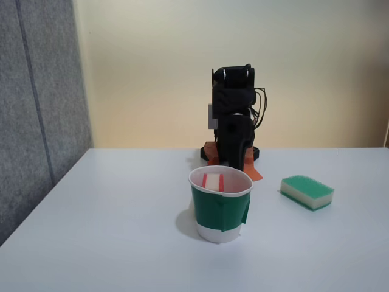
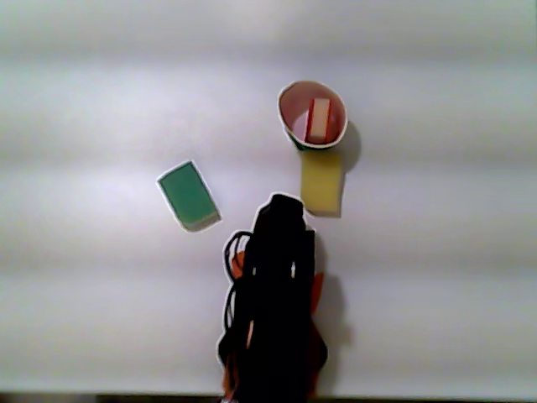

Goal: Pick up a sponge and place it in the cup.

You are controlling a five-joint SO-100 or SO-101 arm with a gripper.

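Standing on edge inside the cup, the sponge looks delivered; the task seems complete. Whether the folded-back arm's tool is open, I cannot tell.

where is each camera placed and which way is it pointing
Fixed view: raised above the table's front edge, looking slantwise down across the table toward the back wall; the folded black arm faces it from behind the cup.
Other view: above, looking straight down; the arm reaches up from the bottom edge, and a yellow sponge lies beside the cup.
Shared: both show the cup with the sponge standing inside it, the green-topped sponge and the arm.
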